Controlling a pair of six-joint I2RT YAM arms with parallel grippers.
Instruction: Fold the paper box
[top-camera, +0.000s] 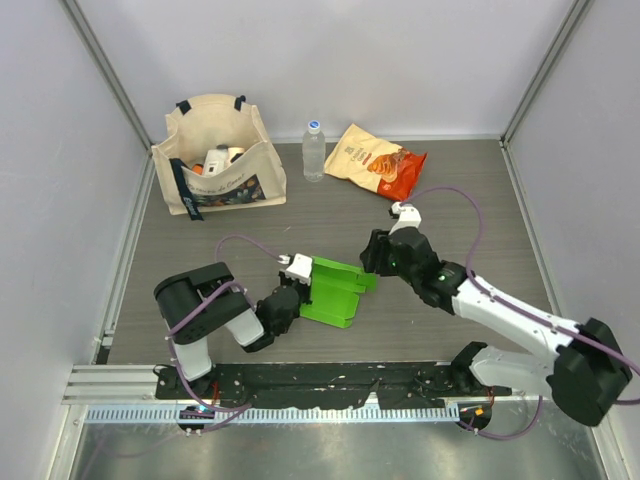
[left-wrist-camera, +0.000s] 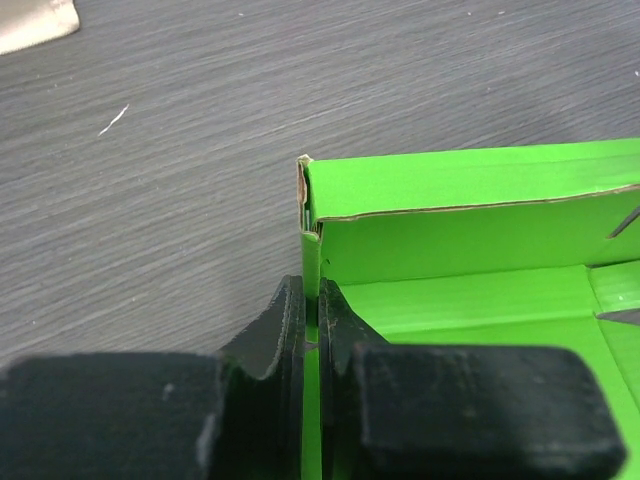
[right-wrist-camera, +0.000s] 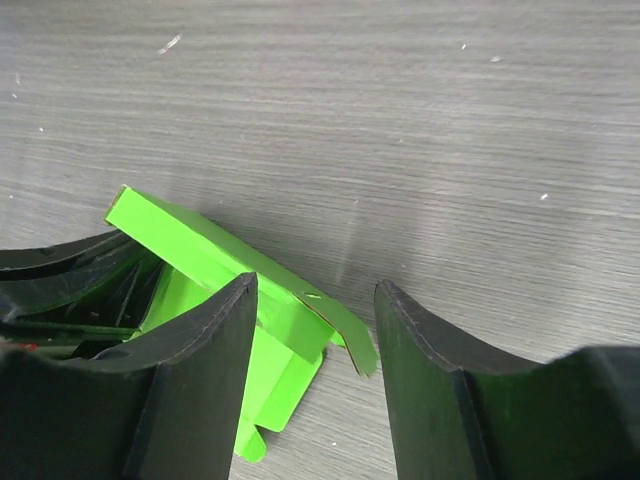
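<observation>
The paper box (top-camera: 335, 290) is a bright green card tray with raised walls, lying on the dark table between the two arms. My left gripper (top-camera: 298, 283) is shut on its left side wall. In the left wrist view the thin green wall (left-wrist-camera: 311, 262) stands pinched between the two black fingers (left-wrist-camera: 312, 300), with the tray floor (left-wrist-camera: 470, 300) to the right. My right gripper (top-camera: 372, 262) hovers at the box's right end, open. In the right wrist view a loose curled flap (right-wrist-camera: 345, 325) of the box (right-wrist-camera: 200, 240) reaches into the gap of that gripper (right-wrist-camera: 315, 300) and touches neither finger.
A cream tote bag (top-camera: 215, 155) with items inside stands at the back left. A water bottle (top-camera: 314, 150) and an orange snack bag (top-camera: 378, 160) lie at the back centre. The black mounting rail (top-camera: 300, 385) runs along the near edge, and walls close in both sides.
</observation>
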